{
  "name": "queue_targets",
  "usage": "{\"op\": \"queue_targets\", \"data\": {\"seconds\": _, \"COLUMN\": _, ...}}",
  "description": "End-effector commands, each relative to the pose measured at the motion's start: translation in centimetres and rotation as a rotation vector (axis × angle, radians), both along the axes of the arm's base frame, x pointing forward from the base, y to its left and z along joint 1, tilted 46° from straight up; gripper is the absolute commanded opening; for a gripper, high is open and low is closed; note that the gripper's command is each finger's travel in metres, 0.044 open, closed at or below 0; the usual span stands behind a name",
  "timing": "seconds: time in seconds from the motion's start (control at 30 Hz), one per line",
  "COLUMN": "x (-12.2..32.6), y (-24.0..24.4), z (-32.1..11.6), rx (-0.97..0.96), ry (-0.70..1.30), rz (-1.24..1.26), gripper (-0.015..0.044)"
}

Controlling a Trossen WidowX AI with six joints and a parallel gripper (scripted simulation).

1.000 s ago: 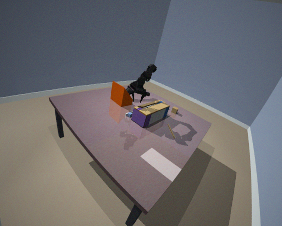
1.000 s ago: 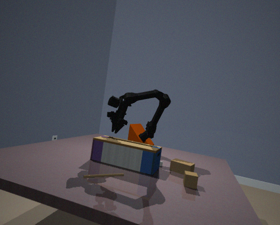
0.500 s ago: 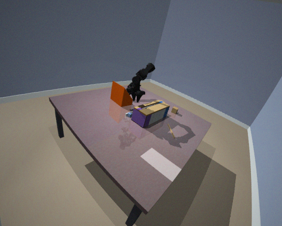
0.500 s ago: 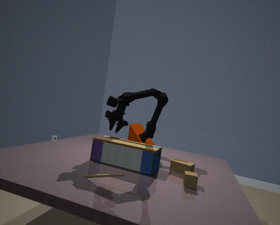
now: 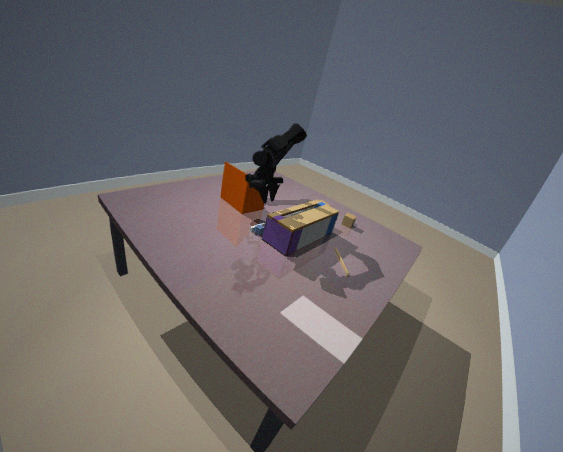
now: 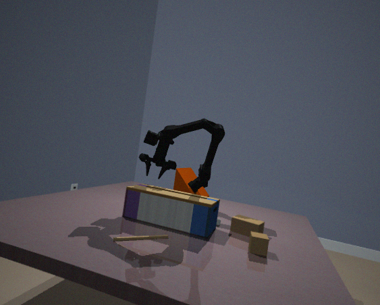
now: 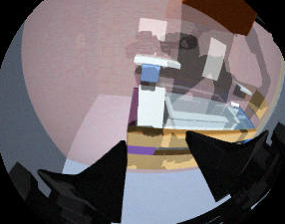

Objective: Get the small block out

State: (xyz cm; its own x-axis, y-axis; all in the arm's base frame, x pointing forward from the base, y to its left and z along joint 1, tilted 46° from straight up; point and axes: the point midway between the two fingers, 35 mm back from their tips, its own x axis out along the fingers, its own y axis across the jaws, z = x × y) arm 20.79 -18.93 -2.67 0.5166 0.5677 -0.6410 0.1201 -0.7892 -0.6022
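The gripper (image 6: 156,167) hangs in the air with its two dark fingers spread apart and pointing down, nothing between them. In the exterior view it sits above the purple end of the box (image 6: 170,210), at about 11 o'clock from the box's middle, well clear of the lid. The wrist view looks down past the fingertips onto the tan top edge of the box, with a purple strip at its 7 o'clock side. Beyond that edge, toward 12 o'clock in the wrist view, a small blue block (image 7: 149,74) lies on the table (image 6: 37,216) out from the clear long side near the purple end of the box; in the top view the same block (image 5: 257,229) shows at 9 o'clock of the box (image 5: 301,226), a gap away from its long wall. An orange wedge (image 6: 185,179) stands behind the box, near the arm's base. A thin wooden stick (image 6: 140,237) lies flat on the table in front of the box at roughly 7 o'clock in the exterior view. Two tan cubes (image 6: 247,225) rest off the blue end, at 3 to 4 o'clock, near each other. A pale rectangle (image 5: 321,328) marks the table nearer the front edge, well apart from the rest.
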Motion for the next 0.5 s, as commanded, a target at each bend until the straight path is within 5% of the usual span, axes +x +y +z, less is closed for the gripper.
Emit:
{"op": "queue_targets", "data": {"seconds": 0.0, "x": -0.3, "y": -0.1, "z": -0.3, "rx": 0.13, "ry": 0.099, "rz": -0.155, "gripper": 0.0285}}
{"op": "queue_targets", "data": {"seconds": 0.2, "x": -0.2, "y": 0.0, "z": -0.5, "rx": 0.129, "ry": 0.1, "rz": -0.156, "gripper": 0.0285}}
{"op": "queue_targets", "data": {"seconds": 0.47, "x": 1.2, "y": 6.5, "z": -6.9, "rx": 0.133, "ry": 0.097, "rz": -0.155, "gripper": 0.0285}}
